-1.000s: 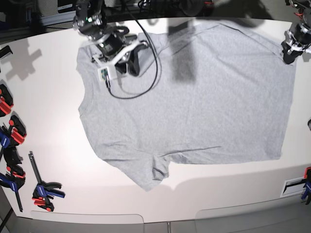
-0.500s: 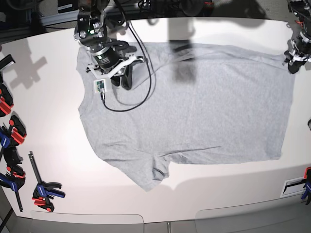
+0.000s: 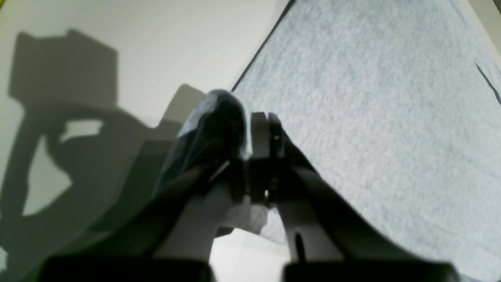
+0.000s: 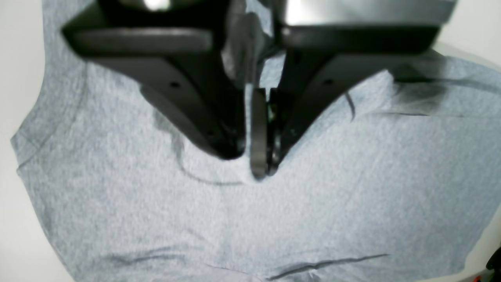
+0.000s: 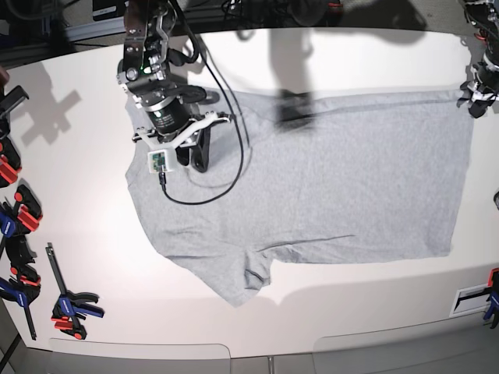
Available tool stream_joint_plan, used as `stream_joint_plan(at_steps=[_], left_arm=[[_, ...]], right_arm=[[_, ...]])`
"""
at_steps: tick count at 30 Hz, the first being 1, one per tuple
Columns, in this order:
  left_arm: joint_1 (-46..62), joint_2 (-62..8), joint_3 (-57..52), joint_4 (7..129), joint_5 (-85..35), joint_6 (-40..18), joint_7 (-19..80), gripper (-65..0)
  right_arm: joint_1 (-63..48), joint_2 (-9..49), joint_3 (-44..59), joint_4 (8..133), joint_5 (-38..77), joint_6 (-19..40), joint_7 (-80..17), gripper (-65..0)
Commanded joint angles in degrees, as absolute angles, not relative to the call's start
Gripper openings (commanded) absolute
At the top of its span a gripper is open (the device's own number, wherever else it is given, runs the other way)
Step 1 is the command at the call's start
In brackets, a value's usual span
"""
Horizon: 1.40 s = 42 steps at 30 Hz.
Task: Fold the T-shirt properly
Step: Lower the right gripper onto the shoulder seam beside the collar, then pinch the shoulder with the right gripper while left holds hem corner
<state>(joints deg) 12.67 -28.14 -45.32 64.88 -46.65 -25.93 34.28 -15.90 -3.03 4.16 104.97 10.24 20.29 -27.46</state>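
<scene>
The light grey T-shirt [image 5: 327, 187] lies spread flat on the white table [image 5: 78, 171], plain side up, with one sleeve bunched at the near edge [image 5: 245, 280]. My right gripper [image 5: 195, 152] is on the shirt's left part, near the far edge. In the right wrist view that gripper [image 4: 250, 164] is shut, with a fold of T-shirt [image 4: 313, 215] cloth pinched up between its fingers. My left gripper [image 5: 473, 97] is shut on the shirt's far right corner. In the left wrist view the left gripper [image 3: 248, 125] has cloth of the T-shirt [image 3: 372, 109] wrapped over one finger.
Several red, blue and black clamps [image 5: 19, 234] line the table's left edge, and another clamp [image 5: 70, 308] lies at the near left. A black cable [image 5: 230, 148] from the right arm loops over the shirt. More clamps [image 5: 491, 300] sit at the near right.
Both grippers have moved towards the near side, dragging the shirt's far edge with them. The right gripper travelled further. Bare table now shows beyond the shirt.
</scene>
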Motion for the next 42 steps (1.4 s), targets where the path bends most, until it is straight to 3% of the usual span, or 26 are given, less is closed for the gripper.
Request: stream_joint_plan(at_steps=[1, 23, 26, 27, 29, 30, 42], left_arm=[[12.1, -29.7, -45.7, 65.6, -47.6, -26.3, 32.7, -65.0], [11.3, -30.7, -45.7, 65.6, -47.3, -26.3, 34.6, -65.0], [11.3, -30.7, -45.7, 65.6, -47.3, -26.3, 34.7, -65.0], [11.3, -30.7, -45.7, 65.6, -47.3, -26.3, 34.7, -57.9], [11.3, -30.7, -45.7, 65.6, -47.3, -26.3, 34.7, -47.2], [11.3, -30.7, -45.7, 65.6, -47.3, -26.3, 34.7, -45.2], [11.3, -30.7, -45.7, 65.6, -44.3, -26.3, 32.2, -45.1]], right_arm=[[-15.4, -3.2, 4.1, 105.9, 10.7, 20.3, -25.9, -65.0], [-13.0, -3.2, 4.1, 105.3, 10.6, 21.3, -26.7, -65.0], [-13.0, -3.2, 4.1, 105.3, 10.6, 21.3, -26.4, -46.4], [-13.0, -3.2, 4.1, 105.3, 10.6, 21.3, -26.0, -42.9], [-12.8, -3.2, 4.1, 105.3, 10.6, 21.2, -25.0, -42.3], [-12.6, -3.2, 4.1, 105.3, 10.6, 21.3, -25.0, -42.3], [-10.0, -3.2, 4.1, 105.3, 10.6, 21.2, -25.4, -42.3]])
